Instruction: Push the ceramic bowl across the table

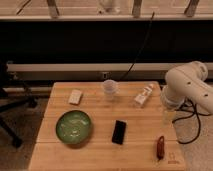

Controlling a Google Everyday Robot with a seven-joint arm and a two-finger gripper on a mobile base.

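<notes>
The ceramic bowl [74,127] is wide, shallow and glossy green, with pale glints inside. It sits upright on the front left part of the light wooden plank table [100,155]. The white robot arm [189,85] reaches in from the right. Its gripper [169,116] hangs over the table's right edge, far to the right of the bowl and not touching it. It holds nothing that I can see.
A clear plastic cup [110,87] stands at the back middle, with a small white block [75,96] at the back left. A white bottle [144,95] lies at the back right. A black phone [119,132] lies right of the bowl. A reddish tool [160,147] lies front right.
</notes>
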